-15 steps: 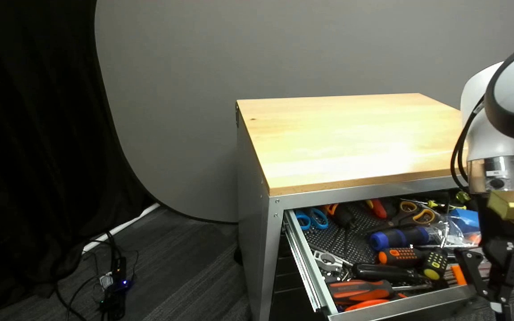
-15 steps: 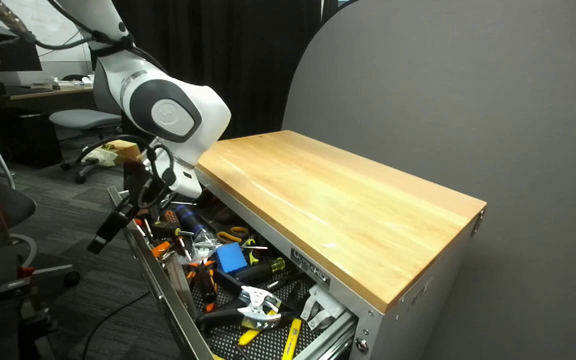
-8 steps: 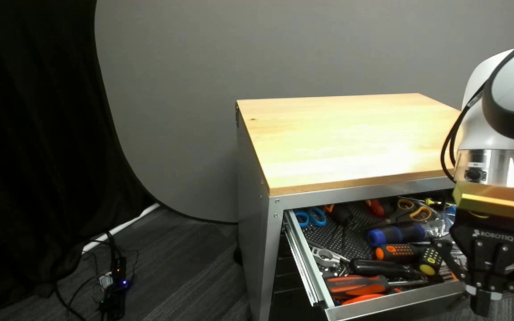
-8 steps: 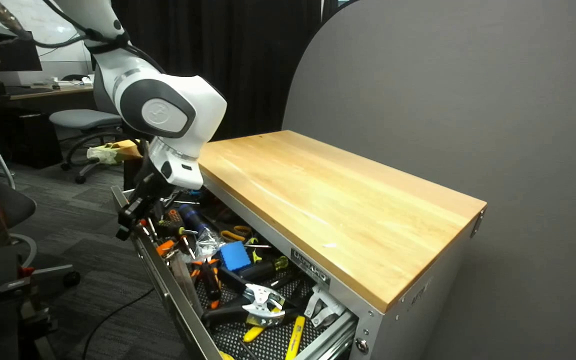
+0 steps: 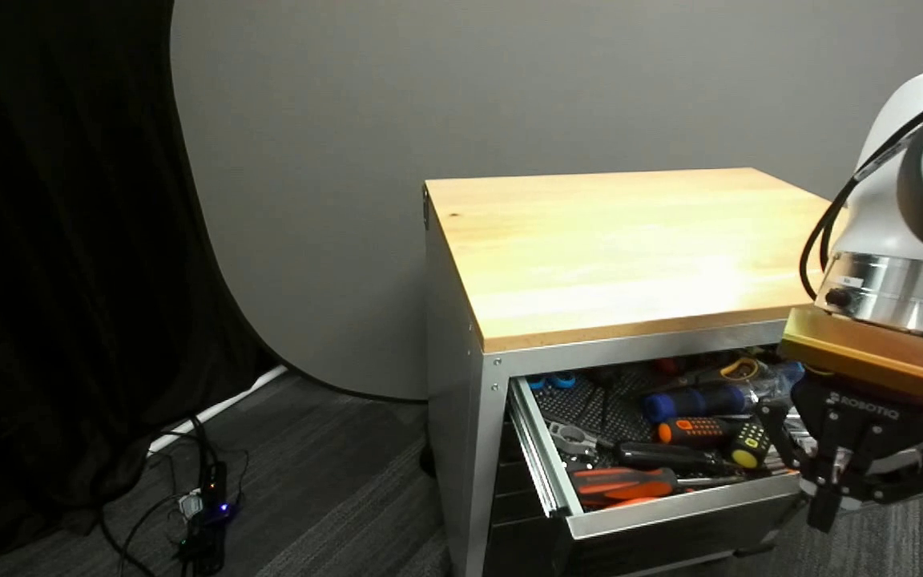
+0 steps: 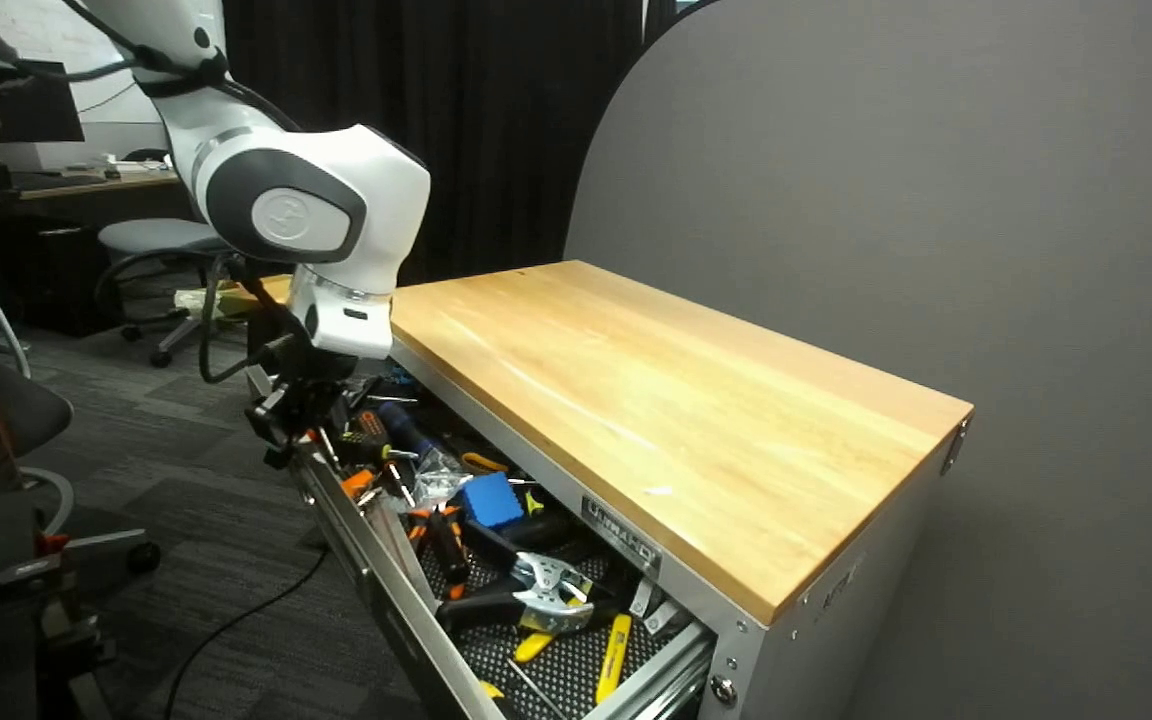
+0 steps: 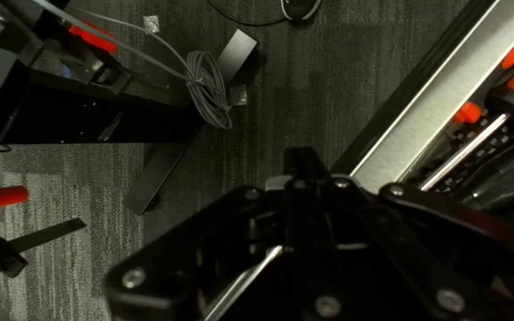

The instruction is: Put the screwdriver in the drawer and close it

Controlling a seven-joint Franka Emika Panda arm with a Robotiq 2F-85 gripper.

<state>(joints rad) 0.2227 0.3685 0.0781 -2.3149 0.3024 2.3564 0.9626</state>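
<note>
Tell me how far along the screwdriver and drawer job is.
Apparently done: what looks like the screwdriver, stubby and black with yellow dots, lies in the drawer, and the shut gripper shows nothing in its grasp. In hand: closing; the drawer sits further in than a second ago, with the gripper at its front. Left: pushing it fully shut; it still stands partly open.

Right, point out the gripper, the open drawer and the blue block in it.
The gripper (image 5: 824,511): in an exterior view, where its fingertips meet.
The drawer (image 5: 682,506): in an exterior view, on its front rim.
The blue block (image 6: 492,500): in an exterior view, on its broad face.
</note>
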